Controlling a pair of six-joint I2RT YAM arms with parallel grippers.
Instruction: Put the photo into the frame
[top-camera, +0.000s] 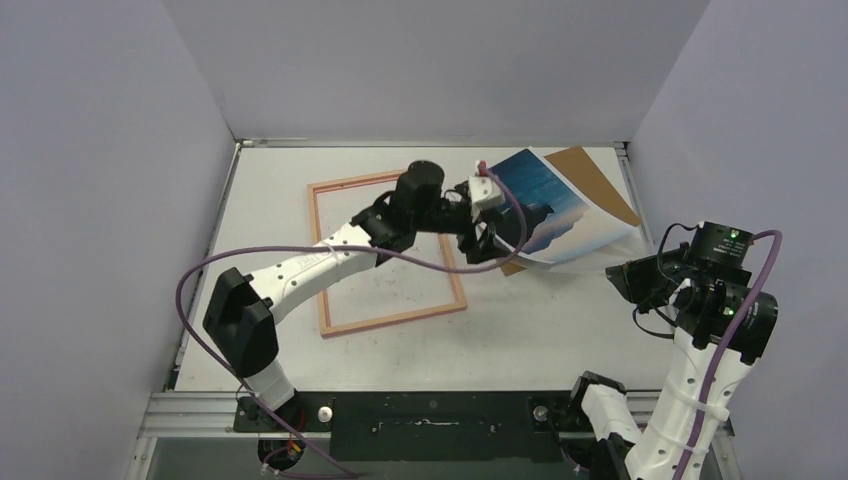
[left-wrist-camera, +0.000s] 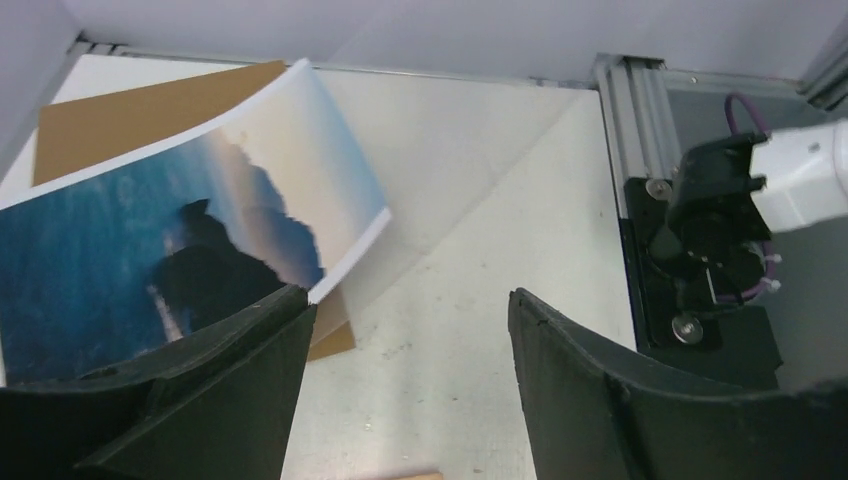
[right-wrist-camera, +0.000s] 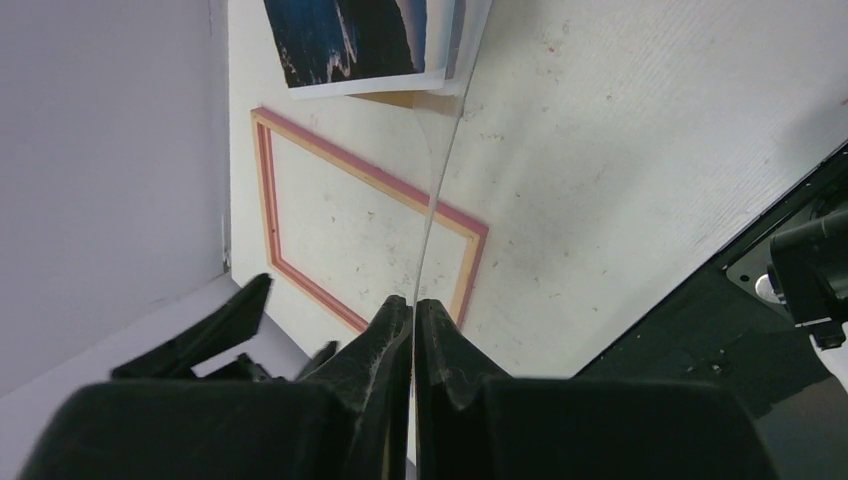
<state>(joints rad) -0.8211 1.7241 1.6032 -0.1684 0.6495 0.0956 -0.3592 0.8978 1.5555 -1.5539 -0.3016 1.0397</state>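
The photo (top-camera: 555, 205), a blue seascape print, lies curled at the back right, partly over the brown backing board (top-camera: 592, 172). The pink frame (top-camera: 320, 262) lies flat left of centre, with nothing inside it. My left gripper (top-camera: 482, 240) is open at the photo's near left edge. In the left wrist view the photo (left-wrist-camera: 150, 230) sits beside my left finger (left-wrist-camera: 200, 380), and the jaws hold nothing. My right gripper (top-camera: 625, 275) is shut on the edge of a clear transparent sheet (right-wrist-camera: 440, 150), which runs up under the photo (right-wrist-camera: 350, 35). The frame also shows there (right-wrist-camera: 360, 168).
Grey walls close in the table on three sides. A metal rail (top-camera: 430, 142) runs along the back edge. A black base plate (top-camera: 430, 425) lies at the near edge between the arm bases. The left arm (top-camera: 300, 270) reaches across the frame.
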